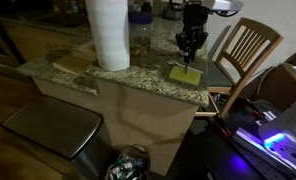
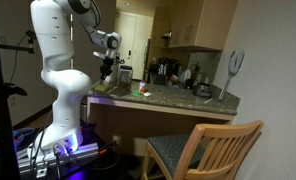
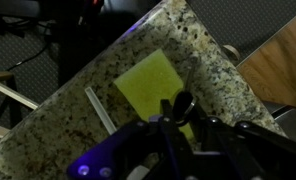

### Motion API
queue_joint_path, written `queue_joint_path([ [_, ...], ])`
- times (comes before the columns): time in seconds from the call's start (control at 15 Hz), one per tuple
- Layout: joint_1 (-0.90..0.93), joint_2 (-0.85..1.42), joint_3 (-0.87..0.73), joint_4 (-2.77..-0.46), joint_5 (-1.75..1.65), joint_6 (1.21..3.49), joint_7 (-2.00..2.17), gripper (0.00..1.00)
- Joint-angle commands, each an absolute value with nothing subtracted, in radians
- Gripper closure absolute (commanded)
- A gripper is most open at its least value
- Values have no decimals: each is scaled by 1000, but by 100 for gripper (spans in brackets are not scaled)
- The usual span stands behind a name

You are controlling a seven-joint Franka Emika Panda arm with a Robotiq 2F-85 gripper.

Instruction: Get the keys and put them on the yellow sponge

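Done: the claw [image 1: 191, 48] is clamped on the keys [image 3: 182, 103], directly above the yellow sponge [image 1: 185, 74].
Left: lowering and releasing them onto it, at the counter's [image 1: 138, 65] right end.

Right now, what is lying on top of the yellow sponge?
Most of the yellow sponge shows a bare top. The gripper and dark keys hang over one edge, covering that part; whether they touch it cannot be seen.

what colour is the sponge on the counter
The sponge is bright yellow, clearest in the wrist view.
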State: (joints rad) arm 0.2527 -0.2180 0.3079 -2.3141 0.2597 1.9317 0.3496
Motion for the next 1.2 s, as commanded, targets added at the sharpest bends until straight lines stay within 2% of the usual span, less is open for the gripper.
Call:
queue_joint_path([
  [0.0, 268, -187, 308, -2356, 318, 1970, 334, 94],
  [0.8, 254, -164, 324, -2357, 251, 1964, 573, 94],
  [0.87, 251, -164, 325, -2358, 236, 1957, 596, 53],
  [0.93, 249, -168, 326, -2362, 217, 1951, 620, 51],
  [1.13, 252, -151, 323, -2373, 162, 1938, 683, 32],
])
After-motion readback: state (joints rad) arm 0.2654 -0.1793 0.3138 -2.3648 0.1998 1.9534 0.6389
